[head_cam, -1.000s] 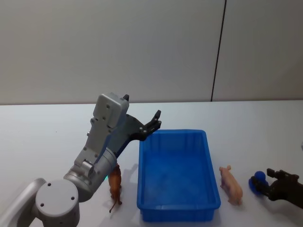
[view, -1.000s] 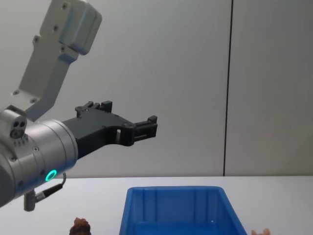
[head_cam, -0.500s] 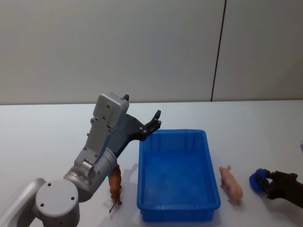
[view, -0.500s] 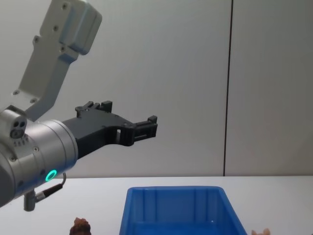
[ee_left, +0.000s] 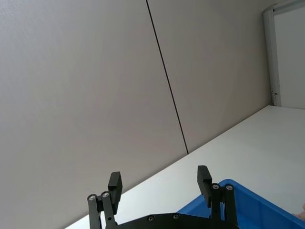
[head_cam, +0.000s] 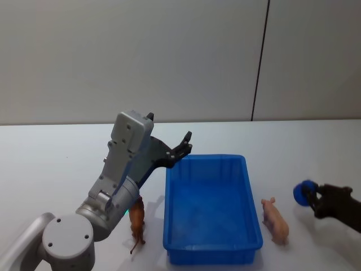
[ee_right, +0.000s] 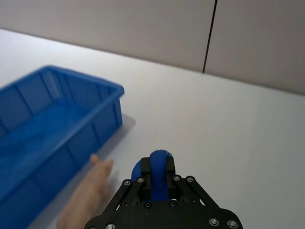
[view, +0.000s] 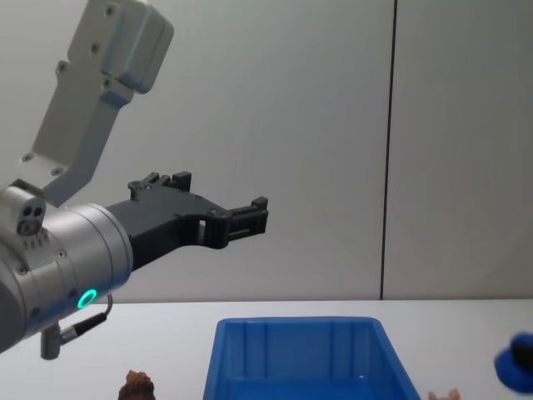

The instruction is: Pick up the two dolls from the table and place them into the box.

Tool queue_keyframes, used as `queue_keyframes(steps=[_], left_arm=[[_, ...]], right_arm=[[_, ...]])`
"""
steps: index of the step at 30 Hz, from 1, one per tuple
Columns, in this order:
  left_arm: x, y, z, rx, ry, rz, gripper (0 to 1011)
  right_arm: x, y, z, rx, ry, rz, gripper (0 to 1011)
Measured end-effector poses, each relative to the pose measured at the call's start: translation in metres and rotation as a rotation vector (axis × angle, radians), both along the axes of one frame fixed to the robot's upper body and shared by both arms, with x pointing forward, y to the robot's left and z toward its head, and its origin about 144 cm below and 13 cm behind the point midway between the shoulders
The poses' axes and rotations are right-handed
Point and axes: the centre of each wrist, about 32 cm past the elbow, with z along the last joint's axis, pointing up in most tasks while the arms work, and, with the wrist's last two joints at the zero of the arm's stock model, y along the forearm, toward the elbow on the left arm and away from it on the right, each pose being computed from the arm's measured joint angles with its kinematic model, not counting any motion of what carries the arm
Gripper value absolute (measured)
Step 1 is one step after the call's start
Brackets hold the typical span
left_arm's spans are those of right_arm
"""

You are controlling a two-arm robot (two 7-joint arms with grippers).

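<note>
Head view: my right gripper [head_cam: 311,196] pinches the blue doll [head_cam: 303,193] above the table [head_cam: 56,152], right of the box [head_cam: 206,158]; the orange-tan doll [head_cam: 274,221] lies just beside that box. Right wrist view: the blue doll looks soft and light to me, pinched across its middle. Left wrist view: left gripper [ee_left: 159,183] raised, jaws spread.

You see the box [head_cam: 213,247] in smooth, faintly glossy blue plastic on a matt white table [head_cam: 56,164]. The left gripper [head_cam: 187,143] looks matt black, its arm [head_cam: 121,164] satin silver-grey. The blue doll [head_cam: 304,193] looks smooth, the tan doll [head_cam: 274,221] matt.
</note>
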Motion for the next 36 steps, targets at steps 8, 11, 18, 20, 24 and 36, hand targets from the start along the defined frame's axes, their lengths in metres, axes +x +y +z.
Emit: queue_keyframes(steps=[8, 11, 18, 20, 24, 36], left_arm=[[0.000, 0.000, 0.000, 0.000, 0.000, 0.000, 1001], [0.000, 0.000, 0.000, 0.000, 0.000, 0.000, 1001], [0.000, 0.000, 0.000, 0.000, 0.000, 0.000, 1001], [0.000, 0.000, 0.000, 0.000, 0.000, 0.000, 1001], [0.000, 0.000, 0.000, 0.000, 0.000, 0.000, 1001], [0.000, 0.000, 0.000, 0.000, 0.000, 0.000, 1001]], right_arm=[[0.008, 0.013, 0.018, 0.038, -0.091, 0.061, 125], [0.011, 0.020, 0.024, 0.053, -0.119, 0.095, 109], [0.018, 0.039, 0.032, 0.074, -0.152, 0.175, 77], [0.020, 0.046, 0.033, 0.078, -0.156, 0.201, 72], [0.023, 0.055, 0.034, 0.081, -0.156, 0.239, 72], [0.025, 0.078, 0.027, 0.072, -0.126, 0.316, 214]])
